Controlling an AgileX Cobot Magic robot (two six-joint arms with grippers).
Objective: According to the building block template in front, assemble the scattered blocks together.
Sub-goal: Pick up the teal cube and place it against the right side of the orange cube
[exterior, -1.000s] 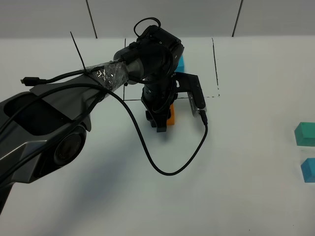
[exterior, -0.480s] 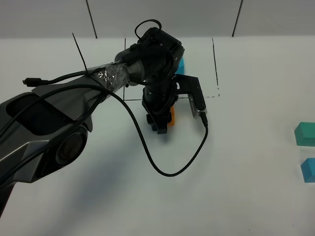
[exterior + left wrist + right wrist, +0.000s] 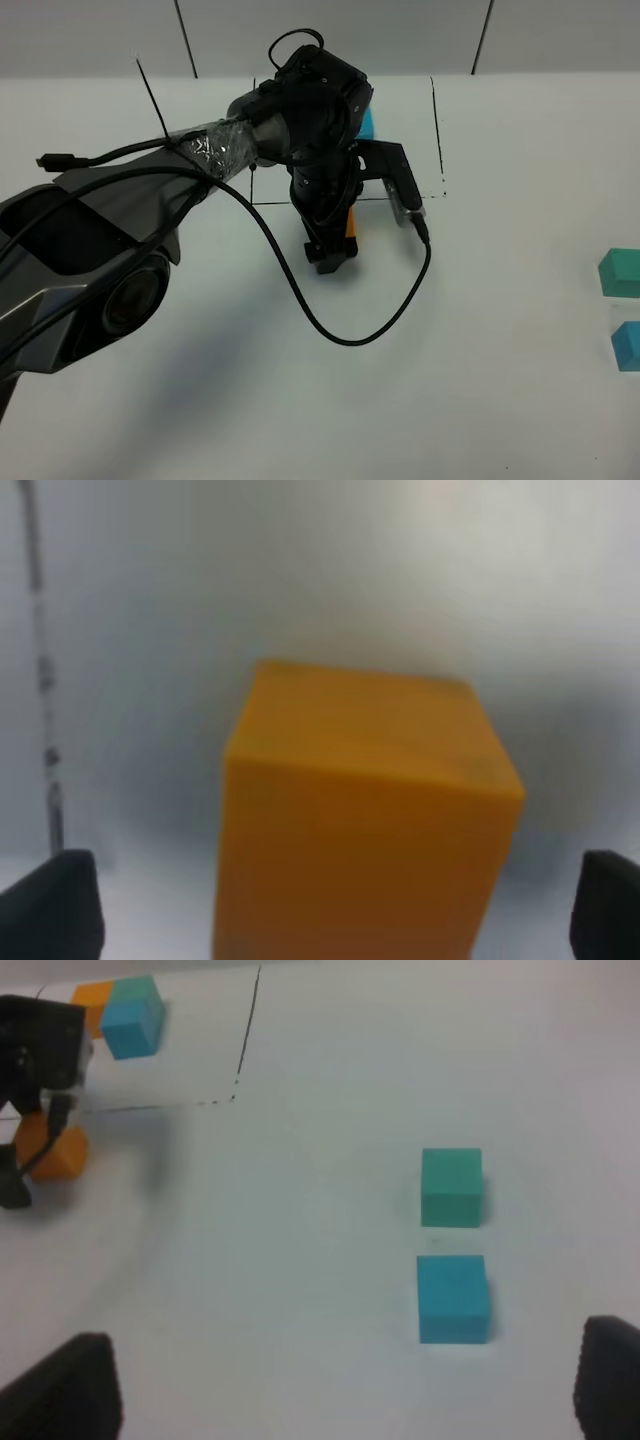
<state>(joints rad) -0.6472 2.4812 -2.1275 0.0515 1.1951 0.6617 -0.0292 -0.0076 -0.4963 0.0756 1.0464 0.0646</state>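
White and wide, carrying everything: the table (image 3: 500,420). Reaching in from the left with the left arm (image 3: 100,230), hanging the left claw (image 3: 328,248) with fingers apart, straddling without gripping. Hovering at the right, holding the right claw (image 3: 345,1390) spread wide on nothing. Sitting far and central inside its black outline, showing the target: the building block template (image 3: 125,1010). Resting just near of that outline, looking set down as the first piece: the orange block (image 3: 365,810). Waiting well apart at the right, not yet being joined: the teal block (image 3: 620,272), the blue block (image 3: 627,346) nearer. Judging roughly a third done.
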